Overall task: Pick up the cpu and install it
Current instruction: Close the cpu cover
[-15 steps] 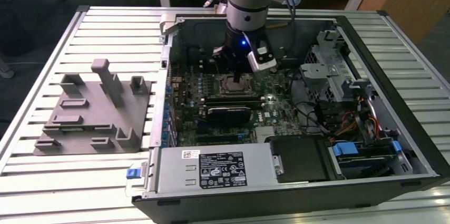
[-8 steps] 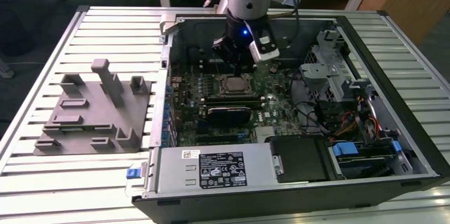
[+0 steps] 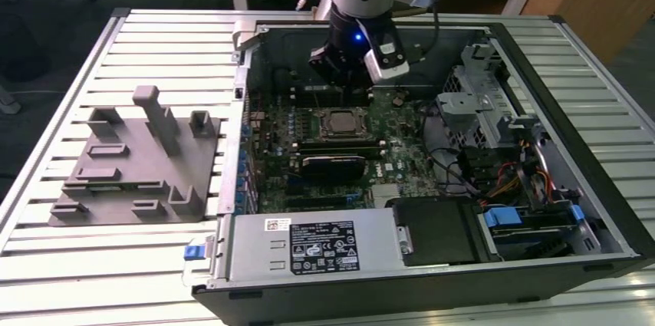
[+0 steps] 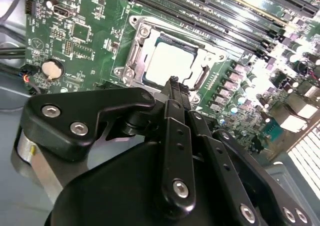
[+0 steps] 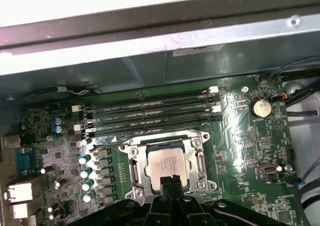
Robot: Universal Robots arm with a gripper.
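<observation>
Starting at the exterior view's left, I see the grey fixture block (image 3: 133, 161) sitting on the slatted desk (image 3: 103, 265), just beside the open computer case (image 3: 573, 188). I take it to be parked there so parts stay close to the work. Moving across, the case lies on its side with the green board (image 3: 404, 130) facing up, which gives the arm (image 3: 360, 4) a straight drop onto it. Near the middle of the board the cpu (image 3: 340, 121) already lies flat inside the socket frame (image 3: 313, 122). In both wrist views its bright metal top (image 5: 167, 162) sits square within the silver frame (image 5: 132, 167), level and not tilted, so I judge it seated. The jaws hang just above it, towards the back wall of the case. In the second wrist view their black tips meet in front of the near edge of the cpu (image 4: 167, 60), pinched together with nothing between them. I read that as closed and empty, with the chip let go. I cannot tell whether the tips touch the chip or float just clear of it. The memory slots (image 5: 150, 115) run alongside the socket. At the exterior view's right are the drive cage (image 3: 481, 84) and loose cables (image 3: 496, 180), well apart from the arm.
</observation>
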